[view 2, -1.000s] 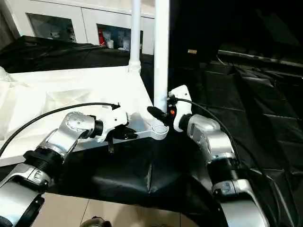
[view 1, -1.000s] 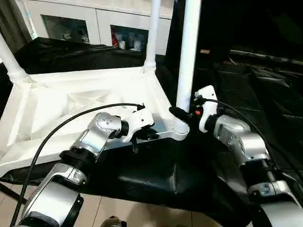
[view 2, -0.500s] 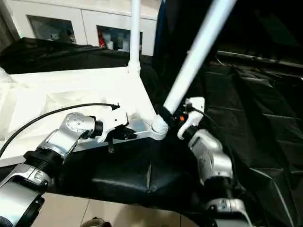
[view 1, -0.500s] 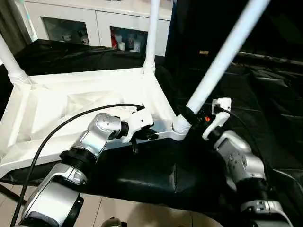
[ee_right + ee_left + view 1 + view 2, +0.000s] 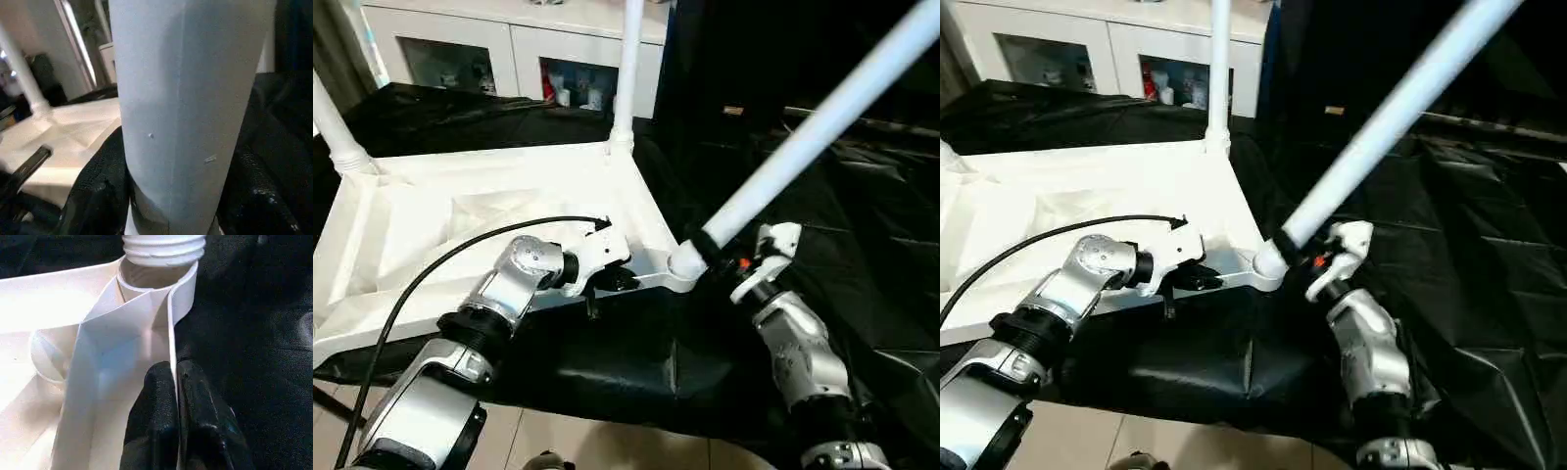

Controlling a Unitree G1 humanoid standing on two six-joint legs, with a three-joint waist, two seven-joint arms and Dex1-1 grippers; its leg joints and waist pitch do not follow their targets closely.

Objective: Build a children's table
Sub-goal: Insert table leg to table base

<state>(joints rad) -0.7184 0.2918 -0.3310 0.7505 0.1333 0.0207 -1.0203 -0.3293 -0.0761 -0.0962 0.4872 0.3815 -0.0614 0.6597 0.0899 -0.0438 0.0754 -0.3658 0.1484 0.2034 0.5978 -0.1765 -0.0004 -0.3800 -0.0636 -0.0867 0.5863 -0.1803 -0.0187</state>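
Left wrist view shows the left gripper with its two black fingers pinched together on the thin rim wall of the upturned white tabletop, just short of the near corner socket. The right gripper is clamped around the base of a white leg, which leans steeply to the right out of that socket. The tabletop lies ribbed side up on black cloth, with another leg upright at its far corner.

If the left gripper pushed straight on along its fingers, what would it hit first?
The left gripper is shut on the tabletop's rim, so it would slide along that wall and most likely run into the threaded end of the tilted leg at the corner socket, though depth is hard to judge.
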